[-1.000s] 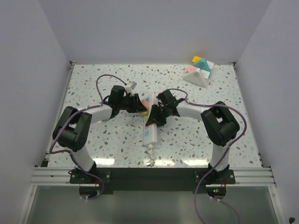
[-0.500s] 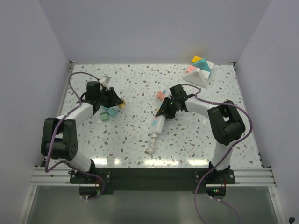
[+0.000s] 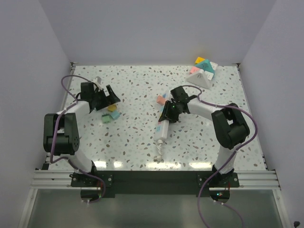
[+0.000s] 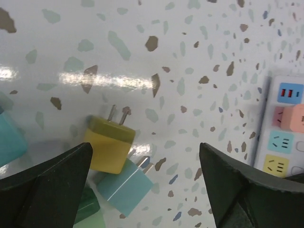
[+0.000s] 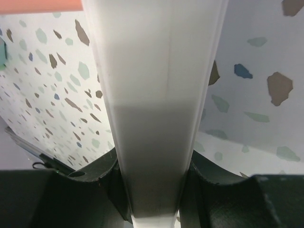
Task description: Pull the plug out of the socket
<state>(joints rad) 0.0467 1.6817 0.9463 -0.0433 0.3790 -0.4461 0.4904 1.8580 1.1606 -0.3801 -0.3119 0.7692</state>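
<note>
white plastic, the power strip (image 3: 160,129) lay on the speckled table (image 3: 137,80) a little right of the middle. the right gripper (image 3: 170,113) was clamped across its body partway along, a finger pressing each long side. to my eye that grip was there to pin the socket down, so a plug could be drawn out without the whole strip dragging along. the strip's long axis ran near to far, the far end leaning slightly right, and the cord (image 3: 156,154) trailed off the near end toward the arms. a pink plug (image 3: 161,99) sat seated in the far end of it. over on the left side of the table, well apart from the strip, the left gripper (image 3: 110,96) hung with its jaws spread wide and nothing between them. just beside its fingertips lay a yellow plug (image 4: 108,145), out of any socket and close against a teal plug (image 4: 124,184). i took that spot for a drop pile, kept away from the strip so loose plugs would not get in the way. the yellow plug rested on its side, its two prongs bare and level with the table, pointing away from the jaws, with its body lined up behind them. from above it was too small for me to say which way across the room that was. as things lay, i judged the yellow one done and the pink one not yet pulled.
</note>
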